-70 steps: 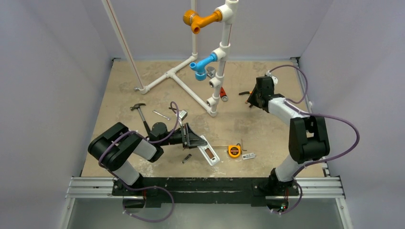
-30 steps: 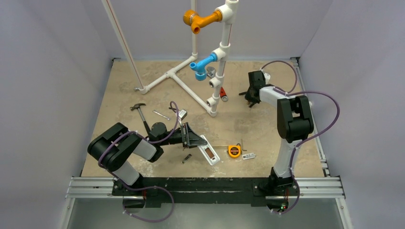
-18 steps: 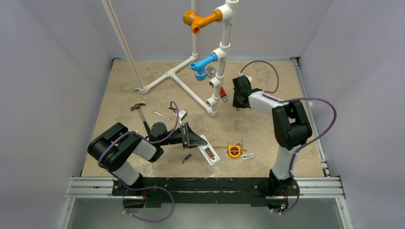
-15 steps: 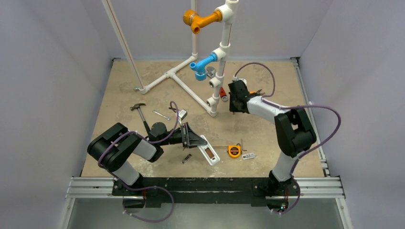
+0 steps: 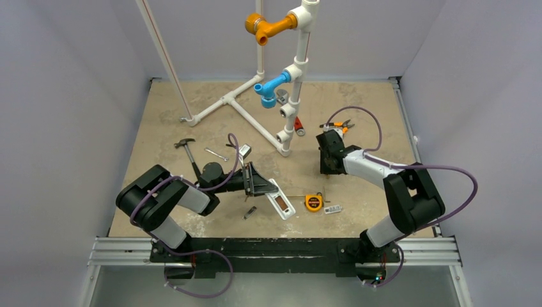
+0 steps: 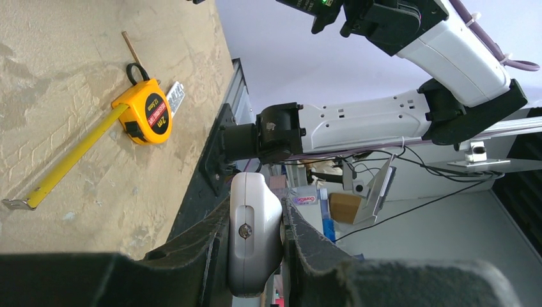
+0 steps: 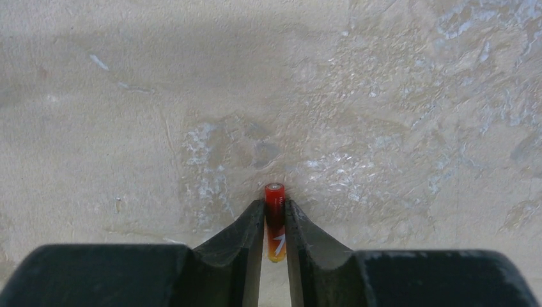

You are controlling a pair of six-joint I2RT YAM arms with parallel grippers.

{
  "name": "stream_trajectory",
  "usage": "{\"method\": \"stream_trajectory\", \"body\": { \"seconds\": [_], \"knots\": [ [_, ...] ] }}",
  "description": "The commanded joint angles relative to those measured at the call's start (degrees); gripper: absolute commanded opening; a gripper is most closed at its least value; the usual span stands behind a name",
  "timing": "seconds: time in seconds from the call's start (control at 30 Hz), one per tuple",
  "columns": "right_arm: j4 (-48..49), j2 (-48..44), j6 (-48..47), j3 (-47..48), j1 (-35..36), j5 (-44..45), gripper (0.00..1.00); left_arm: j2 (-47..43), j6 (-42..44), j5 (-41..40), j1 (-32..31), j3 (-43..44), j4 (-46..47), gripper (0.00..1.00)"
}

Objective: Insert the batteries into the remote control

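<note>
Tape measure (image 6: 144,118) label: "2m". Other print too small to read.

Robotics lab: grey panels (image 5: 64,128) wall in a test table (image 5: 364,102) fronted by an aluminium rail (image 5: 441,251). Cables (image 6: 383,167) and a cardboard box (image 6: 345,206) crowd the room beyond.

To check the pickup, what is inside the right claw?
A small red battery, pinched between the fingertips of the right claw, one end poking past them. The fingers cover its two sides.

battery (image 7: 275,214): red, orange base | tape measure (image 6: 146,119): yellow-black | table (image 7: 396,96): mottled beige
</note>
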Motion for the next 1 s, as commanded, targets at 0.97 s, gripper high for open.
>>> {"method": "stream_trajectory", "body": {
  "seconds": [0.97],
  "knots": [
    [-7.6,-2.2,6.4,-4.3,2.0,-1.2,0.00,-1.3,0.2,-0.7,0.2,0.3,3.8,0.00]
  ]
}}
